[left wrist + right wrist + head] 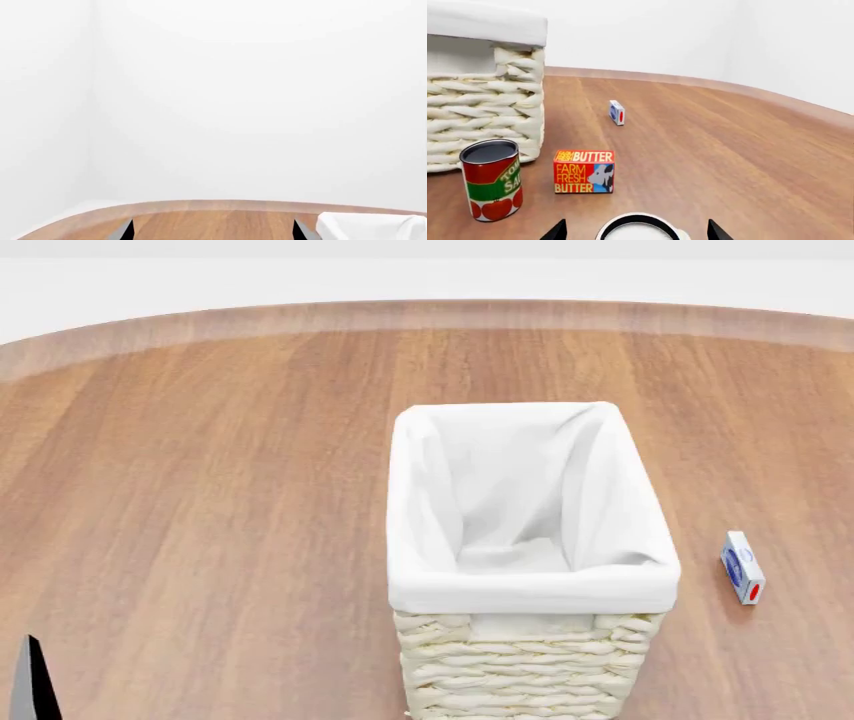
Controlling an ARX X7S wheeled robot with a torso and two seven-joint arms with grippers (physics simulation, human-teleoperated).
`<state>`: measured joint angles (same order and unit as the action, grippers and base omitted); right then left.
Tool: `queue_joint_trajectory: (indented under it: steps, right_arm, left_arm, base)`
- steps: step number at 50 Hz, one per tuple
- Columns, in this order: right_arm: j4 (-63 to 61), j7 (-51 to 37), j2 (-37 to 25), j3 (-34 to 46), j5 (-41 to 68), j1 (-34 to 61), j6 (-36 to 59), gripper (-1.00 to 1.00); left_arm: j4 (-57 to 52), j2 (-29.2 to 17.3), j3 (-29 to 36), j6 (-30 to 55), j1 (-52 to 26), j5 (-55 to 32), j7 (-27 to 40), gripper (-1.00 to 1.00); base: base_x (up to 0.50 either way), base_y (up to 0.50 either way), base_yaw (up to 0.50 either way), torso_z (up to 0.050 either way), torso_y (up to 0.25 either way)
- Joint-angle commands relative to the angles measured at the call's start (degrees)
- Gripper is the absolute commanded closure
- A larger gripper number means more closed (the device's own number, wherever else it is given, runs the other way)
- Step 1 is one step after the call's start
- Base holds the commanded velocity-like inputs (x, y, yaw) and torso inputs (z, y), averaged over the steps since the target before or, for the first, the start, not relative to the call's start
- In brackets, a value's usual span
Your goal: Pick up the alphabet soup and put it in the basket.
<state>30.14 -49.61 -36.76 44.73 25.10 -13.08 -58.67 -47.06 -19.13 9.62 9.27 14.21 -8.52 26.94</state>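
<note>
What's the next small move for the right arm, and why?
Probably lower the right end effector straight down. A white can top, likely the alphabet soup, sits between its open fingers but doesn't look gripped yet. The tomato can and butter box stand clear beyond it, beside the basket.
</note>
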Motion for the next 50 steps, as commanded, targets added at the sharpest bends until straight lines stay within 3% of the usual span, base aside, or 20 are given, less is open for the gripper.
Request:
queue_joint_trajectory:
  steps: [1, 15, 25, 30, 31, 43, 50]
  right_arm:
    - [3.96, 4.73, 2.97, -2.76, 1.87, 0.35, -0.51, -1.0]
    - [12.89, 16.04, 9.67, -9.21, 4.67, 1.83, -0.79, -1.0]
    - [21.56, 26.79, 16.05, -18.15, 4.85, 3.58, -0.99, -1.0]
    - [19.71, 26.89, 15.98, -20.01, 4.32, 2.61, -0.2, -1.0]
    - [18.69, 27.22, 15.8, -20.03, 4.01, 2.12, -0.34, 1.0]
    - [8.97, 22.32, 13.21, -21.22, -0.2, -0.64, 3.64, 1.0]
    - [-12.69, 13.51, 6.15, -22.92, -6.2, -5.63, 11.91, 1.0]
  left_arm:
    - [0.04, -0.27, 0.2, -0.02, -0.08, -0.12, 0.27, -1.0]
    - [0.21, -0.58, 0.19, -0.25, -0.12, -0.57, 0.64, -1.0]
    - [0.33, -0.83, 0.15, -0.47, -0.13, -0.88, 0.86, -1.0]
    - [0.33, -0.93, 0.3, -0.47, -0.11, -0.8, 1.01, -1.0]
    - [0.3, -0.97, 0.25, -0.52, -0.08, -0.89, 1.03, -1.0]
    - [0.34, -1.22, 0.39, -0.38, -0.24, -1.05, 1.35, -1.0]
    - [0.69, -1.28, 0.64, -0.28, -0.46, -1.2, 1.44, -1.0]
  base:
    - [0.0, 0.0, 0.0, 0.0, 0.0]
    - [0.0, 0.0, 0.0, 0.0, 0.0]
    - [0.0, 0.0, 0.0, 0.0, 0.0]
    - [0.0, 0.0, 0.0, 0.0, 0.0]
    - [0.0, 0.0, 0.0, 0.0, 0.0]
    - [0.0, 0.0, 0.0, 0.0, 0.0]
    - [0.0, 0.0, 0.0, 0.0, 0.0]
